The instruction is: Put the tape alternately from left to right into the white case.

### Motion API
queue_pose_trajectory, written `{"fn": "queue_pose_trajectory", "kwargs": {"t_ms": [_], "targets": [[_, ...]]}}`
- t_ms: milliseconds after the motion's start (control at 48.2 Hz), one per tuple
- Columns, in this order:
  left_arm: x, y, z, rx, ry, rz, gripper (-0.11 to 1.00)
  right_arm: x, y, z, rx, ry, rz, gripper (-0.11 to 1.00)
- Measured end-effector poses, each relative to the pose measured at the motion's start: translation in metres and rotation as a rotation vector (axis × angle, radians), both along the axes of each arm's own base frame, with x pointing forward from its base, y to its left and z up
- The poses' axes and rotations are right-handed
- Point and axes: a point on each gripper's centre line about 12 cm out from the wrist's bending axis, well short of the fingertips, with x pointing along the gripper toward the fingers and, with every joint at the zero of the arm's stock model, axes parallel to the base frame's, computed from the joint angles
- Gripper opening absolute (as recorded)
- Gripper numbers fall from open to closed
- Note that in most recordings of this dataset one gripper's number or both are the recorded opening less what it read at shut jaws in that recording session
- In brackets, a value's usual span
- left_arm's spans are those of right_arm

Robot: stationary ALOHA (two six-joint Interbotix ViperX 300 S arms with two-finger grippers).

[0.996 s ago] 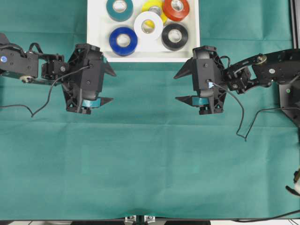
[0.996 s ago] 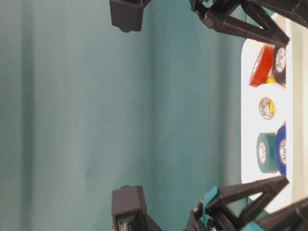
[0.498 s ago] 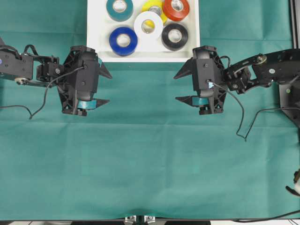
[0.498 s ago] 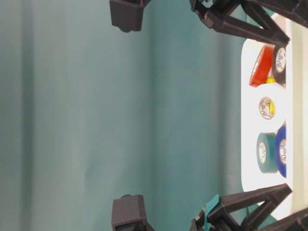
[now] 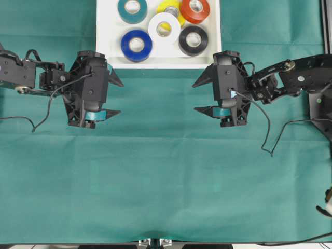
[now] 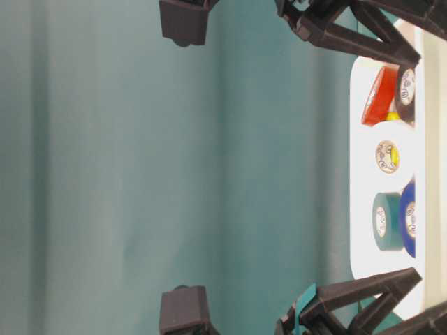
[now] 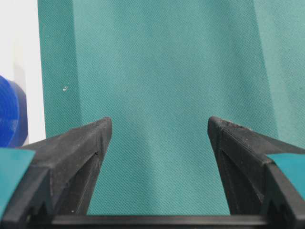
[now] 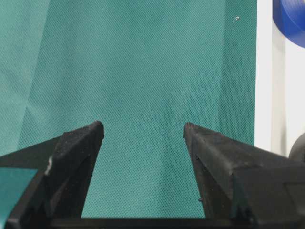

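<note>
The white case (image 5: 106, 31) lies at the back middle and holds several rolls of tape: teal (image 5: 132, 9), yellow (image 5: 169, 7) partly under the white one (image 5: 164, 28), orange-red (image 5: 195, 9), blue (image 5: 136, 45) and black (image 5: 193, 40). My left gripper (image 5: 121, 97) hangs open and empty over the cloth, just in front of the case's left corner. My right gripper (image 5: 194, 97) is open and empty in front of its right corner. Only cloth shows between the left gripper's (image 7: 159, 121) fingers and between the right gripper's (image 8: 143, 125) fingers. The blue roll (image 7: 9, 112) shows at the wrist view's edge.
A green cloth (image 5: 166, 181) covers the table up to its front edge. Loose cables trail from both arms, one looping at the right (image 5: 270, 145). The right arm's base (image 5: 321, 109) stands at the far right.
The left gripper has drawn a little to the left, away from the case's corner, still open. The right arm and the rolls have not moved.
</note>
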Motion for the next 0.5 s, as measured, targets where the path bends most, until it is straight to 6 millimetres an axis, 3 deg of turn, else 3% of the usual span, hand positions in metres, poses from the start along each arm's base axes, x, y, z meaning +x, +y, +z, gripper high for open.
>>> {"fn": "queue_pose_trajectory", "kwargs": {"t_ms": [498], "targets": [[-0.033,-0.010,0.019,-0.002,-0.058,-0.031,0.89,-0.009,0.000,0.000,0.000,0.001,0.002,0.75]]}}
